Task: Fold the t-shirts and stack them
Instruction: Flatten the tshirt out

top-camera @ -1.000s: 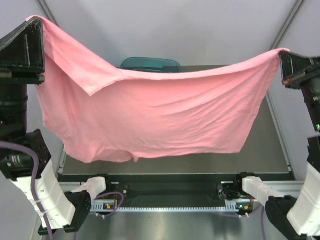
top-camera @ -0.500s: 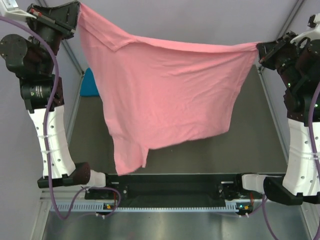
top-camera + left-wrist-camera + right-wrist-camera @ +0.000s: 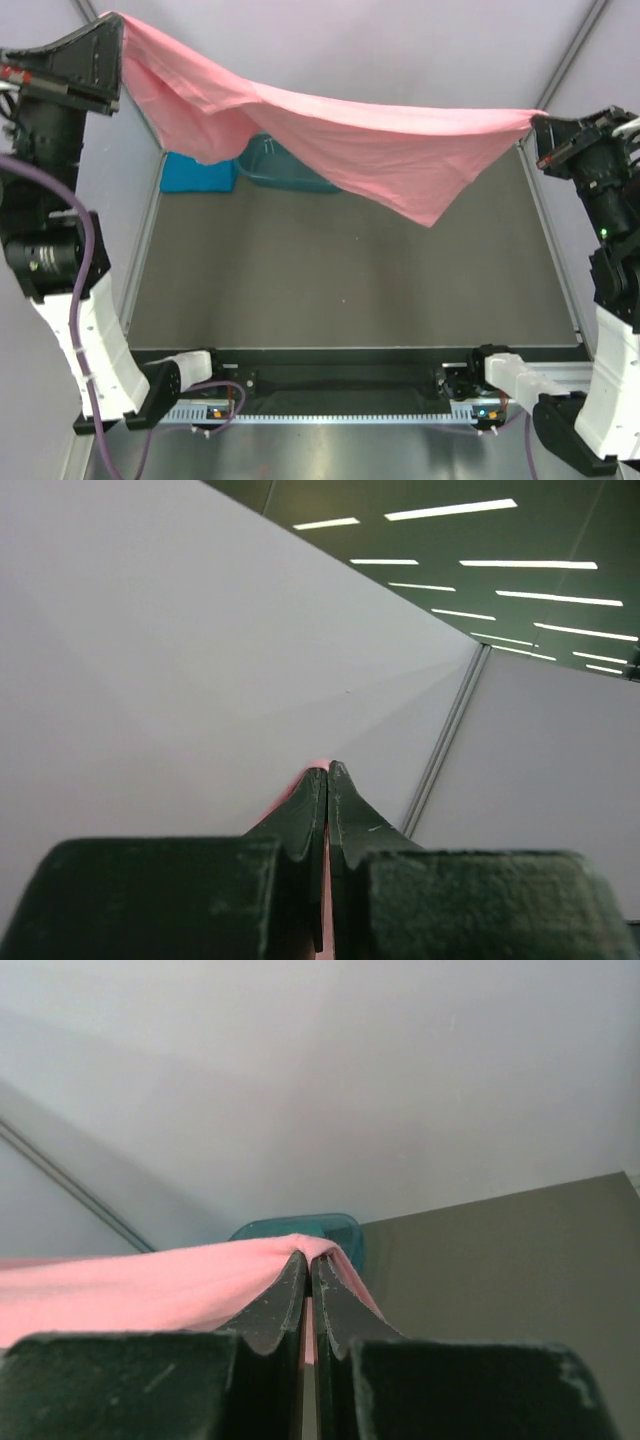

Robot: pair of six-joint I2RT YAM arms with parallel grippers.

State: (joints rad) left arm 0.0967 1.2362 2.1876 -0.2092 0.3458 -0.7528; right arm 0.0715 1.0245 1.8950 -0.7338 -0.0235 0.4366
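Observation:
The salmon-pink t-shirt (image 3: 340, 135) hangs stretched in the air between both arms, high over the far half of the table. My left gripper (image 3: 118, 40) is shut on its left corner at the upper left, with a sliver of pink cloth (image 3: 318, 765) showing at its fingertips. My right gripper (image 3: 538, 125) is shut on the right corner, pink cloth (image 3: 150, 1285) draped over its fingers. The shirt's loose lower corner (image 3: 430, 215) points down at the right. A teal-blue t-shirt (image 3: 195, 172) lies at the table's far left.
A dark teal see-through tub (image 3: 285, 165) stands at the far edge, partly behind the pink cloth, and shows in the right wrist view as the tub (image 3: 340, 1230). The dark table top (image 3: 340, 290) lies below. Grey walls close in on both sides.
The hanging body of the pink shirt has swung up and away, now spread nearly flat high up. Both arms have shifted, and the tub and blue shirt are uncovered.

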